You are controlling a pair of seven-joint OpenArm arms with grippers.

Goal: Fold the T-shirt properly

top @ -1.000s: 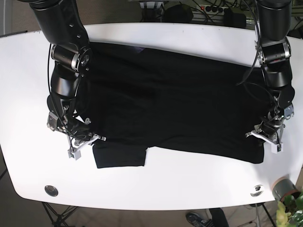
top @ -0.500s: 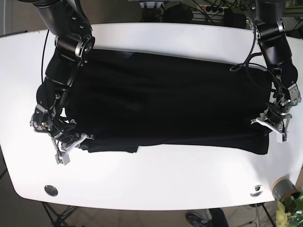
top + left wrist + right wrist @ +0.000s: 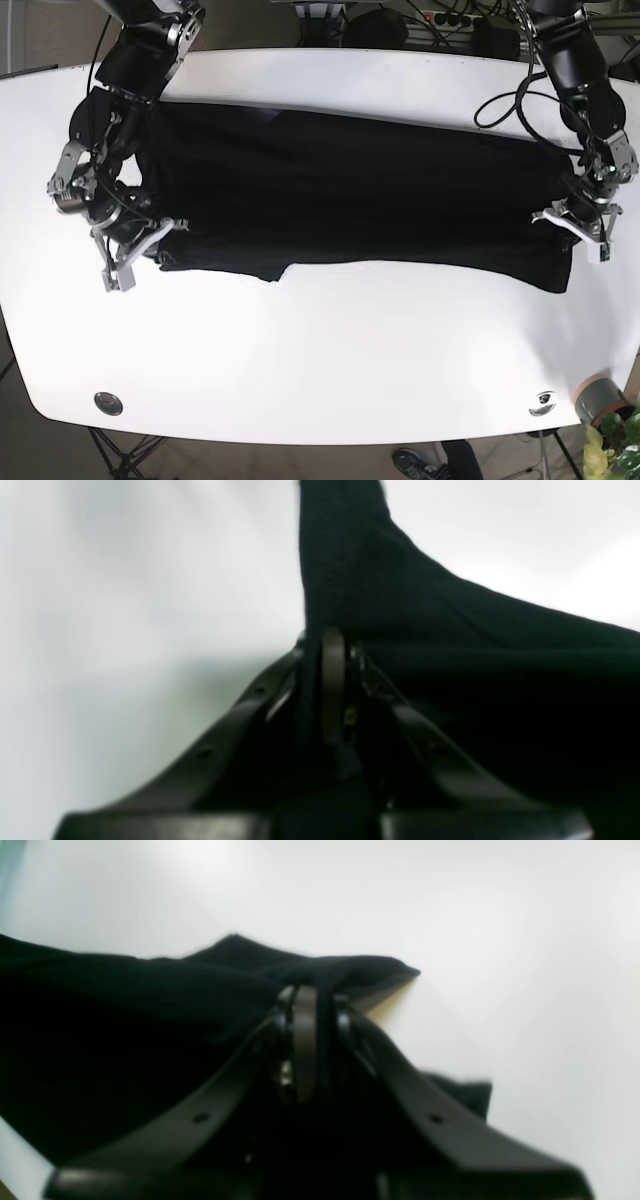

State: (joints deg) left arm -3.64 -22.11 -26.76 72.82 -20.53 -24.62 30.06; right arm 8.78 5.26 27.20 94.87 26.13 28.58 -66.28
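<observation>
carrying the near hem away from me, i'm watching the table [image 3: 330, 380] baring more white along its front than a second ago. t-shirt [image 3: 350, 200] is lying as a narrower black band across the far half, so the lengthwise fold is going over. right gripper [image 3: 140, 250] is pinching the hem corner at its end, jaws together on cloth; left gripper [image 3: 580, 222] is clamping its corner likewise. i'm reading no brand, label or print.

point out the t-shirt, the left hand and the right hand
t-shirt [image 3: 360, 205], base view, middle of the black cloth
left hand [image 3: 580, 228], base view, between its fingertips at the shirt's edge
right hand [image 3: 140, 250], base view, between its fingertips at the shirt's corner
</observation>
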